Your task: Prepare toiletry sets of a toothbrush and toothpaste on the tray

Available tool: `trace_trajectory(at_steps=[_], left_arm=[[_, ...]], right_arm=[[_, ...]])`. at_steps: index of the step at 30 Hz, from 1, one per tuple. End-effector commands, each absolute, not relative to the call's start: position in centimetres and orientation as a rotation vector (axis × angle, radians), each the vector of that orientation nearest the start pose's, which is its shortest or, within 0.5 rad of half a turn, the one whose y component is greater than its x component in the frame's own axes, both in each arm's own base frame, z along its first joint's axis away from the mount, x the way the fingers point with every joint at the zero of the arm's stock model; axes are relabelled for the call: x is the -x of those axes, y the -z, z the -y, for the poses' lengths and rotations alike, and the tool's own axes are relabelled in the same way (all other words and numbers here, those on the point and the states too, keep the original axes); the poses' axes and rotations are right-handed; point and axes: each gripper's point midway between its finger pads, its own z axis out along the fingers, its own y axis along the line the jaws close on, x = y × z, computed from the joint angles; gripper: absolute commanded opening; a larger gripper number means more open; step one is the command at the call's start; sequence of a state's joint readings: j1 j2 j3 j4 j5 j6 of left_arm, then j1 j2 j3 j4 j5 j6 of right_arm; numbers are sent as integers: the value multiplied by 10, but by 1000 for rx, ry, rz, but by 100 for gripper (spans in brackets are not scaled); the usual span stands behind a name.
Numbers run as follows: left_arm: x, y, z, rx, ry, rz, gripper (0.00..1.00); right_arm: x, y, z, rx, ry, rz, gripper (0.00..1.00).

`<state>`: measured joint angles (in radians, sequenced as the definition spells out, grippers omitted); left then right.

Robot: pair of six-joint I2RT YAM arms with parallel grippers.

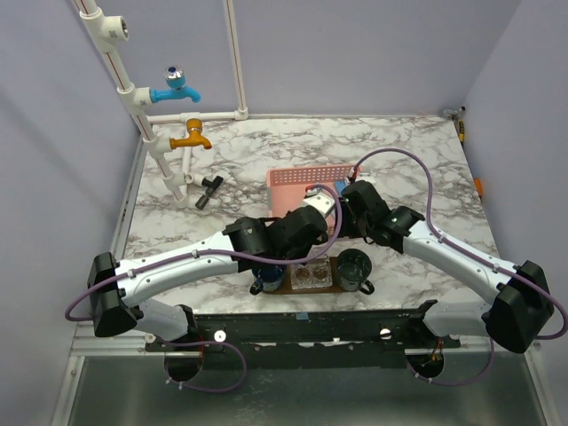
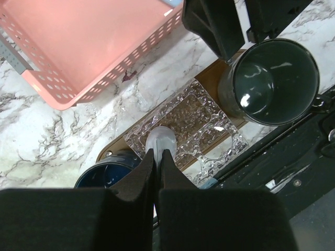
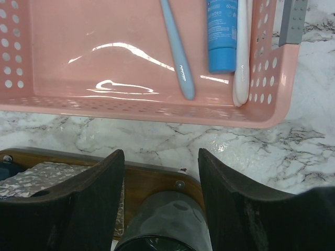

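Pinched together, the left gripper, on a pale slim toothbrush hanging over the clear crinkled glass dish on the flat oval tray of dark brown wood, between a deep-blue cup and a dark grey cup. Liable to pivot or slip from so thin a pinch and drop into the dish or off the tray's edge. Spread apart and empty, the right gripper, above that dark grey cup. Crowded there: easy to clip a cup on any reach. Lying in the pink slotted plastic basket beyond the tray: the small blue toothpaste tube, between a light-blue toothbrush and a white toothbrush. Soft and wedged beside the white toothbrush, hence likely to squash or drag it along.
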<state>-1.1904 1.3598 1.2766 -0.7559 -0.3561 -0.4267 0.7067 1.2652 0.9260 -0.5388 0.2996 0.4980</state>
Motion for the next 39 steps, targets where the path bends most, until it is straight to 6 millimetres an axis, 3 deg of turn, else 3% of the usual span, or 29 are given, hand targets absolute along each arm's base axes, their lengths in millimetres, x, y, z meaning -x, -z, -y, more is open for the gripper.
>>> trace_trajectory(at_steps=[1,39], left_arm=[[-175,-202,306,-689,369,-2245,0],[-177,-174,308,-703,345,-2253,1]], right_arm=[[-265,-121,-187,108,-218,-2416,62],[-264,-117,-187,106,-219,-2426,62]])
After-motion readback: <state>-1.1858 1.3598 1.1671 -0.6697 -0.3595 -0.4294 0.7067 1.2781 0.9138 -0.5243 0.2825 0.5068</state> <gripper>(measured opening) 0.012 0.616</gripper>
